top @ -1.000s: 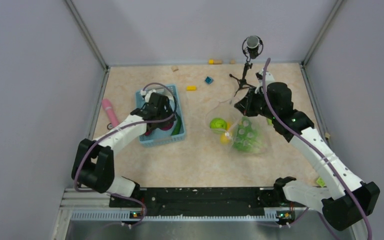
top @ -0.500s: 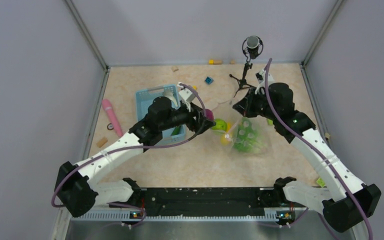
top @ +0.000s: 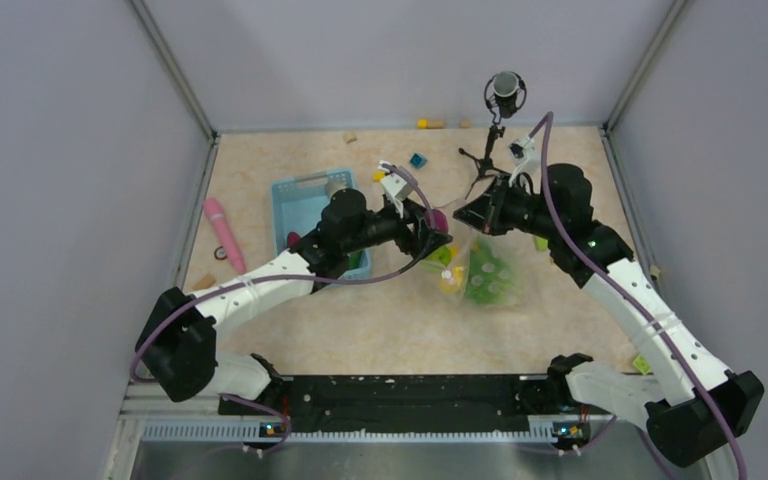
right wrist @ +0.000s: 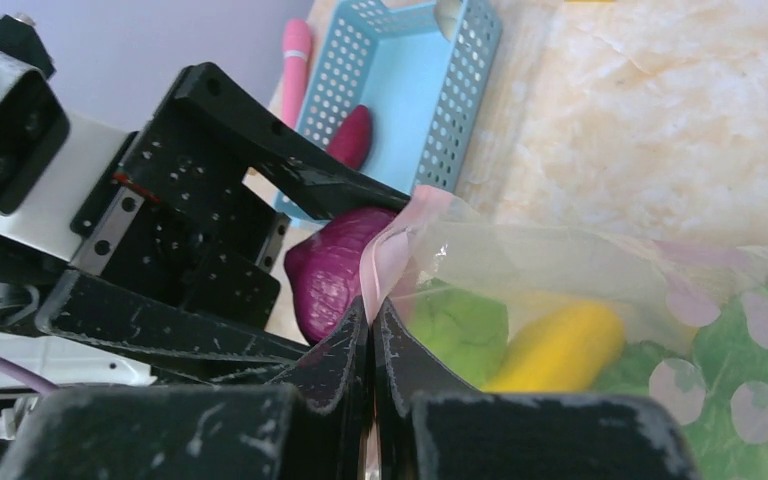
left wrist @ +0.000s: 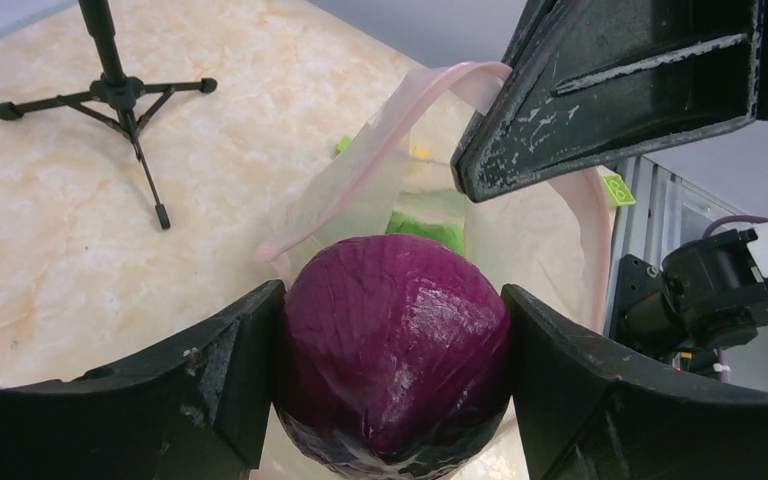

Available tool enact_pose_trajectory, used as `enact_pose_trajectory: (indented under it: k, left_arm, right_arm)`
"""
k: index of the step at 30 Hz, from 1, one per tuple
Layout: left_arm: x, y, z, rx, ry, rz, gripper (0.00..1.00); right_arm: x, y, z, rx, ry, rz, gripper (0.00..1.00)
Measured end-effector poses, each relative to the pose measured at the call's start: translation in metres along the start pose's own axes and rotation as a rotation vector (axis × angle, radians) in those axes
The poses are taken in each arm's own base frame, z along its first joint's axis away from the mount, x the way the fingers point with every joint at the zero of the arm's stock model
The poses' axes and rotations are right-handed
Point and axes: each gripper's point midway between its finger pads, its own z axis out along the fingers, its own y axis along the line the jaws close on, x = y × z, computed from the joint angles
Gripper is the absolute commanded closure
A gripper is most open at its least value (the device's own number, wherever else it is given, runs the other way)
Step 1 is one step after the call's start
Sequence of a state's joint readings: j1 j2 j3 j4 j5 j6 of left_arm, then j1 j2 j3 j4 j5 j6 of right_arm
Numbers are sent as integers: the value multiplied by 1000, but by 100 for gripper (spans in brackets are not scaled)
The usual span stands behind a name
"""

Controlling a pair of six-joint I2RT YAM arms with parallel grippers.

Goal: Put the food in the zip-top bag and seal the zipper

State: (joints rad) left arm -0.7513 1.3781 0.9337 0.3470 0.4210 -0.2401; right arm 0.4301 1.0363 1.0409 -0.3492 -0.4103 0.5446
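Left wrist view: left gripper [left wrist: 392, 300] clamped round the red-purple piece [left wrist: 395, 350], just short of the zip-top bag [left wrist: 525, 240] mouth, straight ahead; beyond, right gripper [right wrist: 372, 318] pinched tight on the zipper [left wrist: 355, 175], lifting that rim.

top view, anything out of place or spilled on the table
Nothing looks spilled or damaged. There are only strays: a pink stick lies loose on the table between the blue basket and the left wall. A yellow piece and a blue block sit scattered toward the far wall.
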Motion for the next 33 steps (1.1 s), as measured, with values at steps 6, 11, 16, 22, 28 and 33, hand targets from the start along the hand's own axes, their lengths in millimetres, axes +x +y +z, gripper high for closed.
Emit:
enact_pose_trajectory:
  k: [6,11,16,22,28,33]
  left_arm:
    - [-10,-8,6,-14,-49,12,69]
    - [-8,-17,9,-2,-49,16,39]
    - [-7,-25,8,-4,-44,29,2]
    - [-19,-40,-8,1,-59,36,1]
    - [-23,-39,-18,-31,-48,15,1]
    - [-16,-40,-19,-34,-20,-17,2]
  right_arm:
    - [-5,19,-1,-91,-6,26,100]
    - [-8,27,-2,-123,-14,38,100]
    - [-12,28,-7,-115,-36,35,100]
    - [-20,30,-15,-101,-84,20,100]
    - [-23,29,-17,-86,-104,16,100]
    - [-23,26,-17,-74,-105,11,100]
